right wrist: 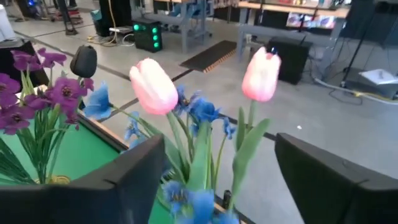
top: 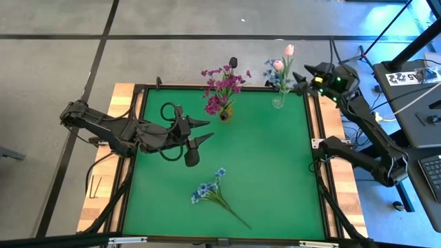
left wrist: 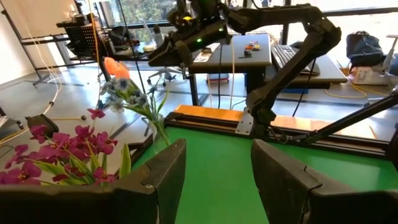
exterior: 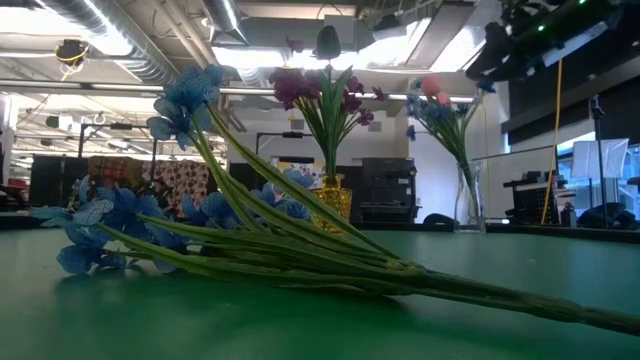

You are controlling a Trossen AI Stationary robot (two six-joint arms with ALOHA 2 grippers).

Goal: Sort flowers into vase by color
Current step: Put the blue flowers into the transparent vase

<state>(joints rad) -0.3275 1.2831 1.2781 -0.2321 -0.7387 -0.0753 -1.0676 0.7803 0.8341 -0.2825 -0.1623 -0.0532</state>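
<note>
A blue spray (top: 210, 189) lies flat on the green mat near the table's front middle; it fills the low view (exterior: 200, 230). Magenta sprays (top: 222, 88) stand in an amber vase (top: 225, 114) at the far middle. Two pale pink tulips (top: 283, 58) and blue blooms (right wrist: 199, 112) stand in a clear glass vase (top: 278, 102) at the far right. My left gripper (top: 203, 132) is open and empty over the mat, left of the amber vase. My right gripper (top: 302, 77) is open and empty beside the tulips, at the far right corner.
A dark raised frame (top: 315, 148) runs round the green mat. The right arm's base (top: 331, 148) stands at the mat's right edge. Desks, chairs and cables (left wrist: 261, 50) fill the room beyond the table.
</note>
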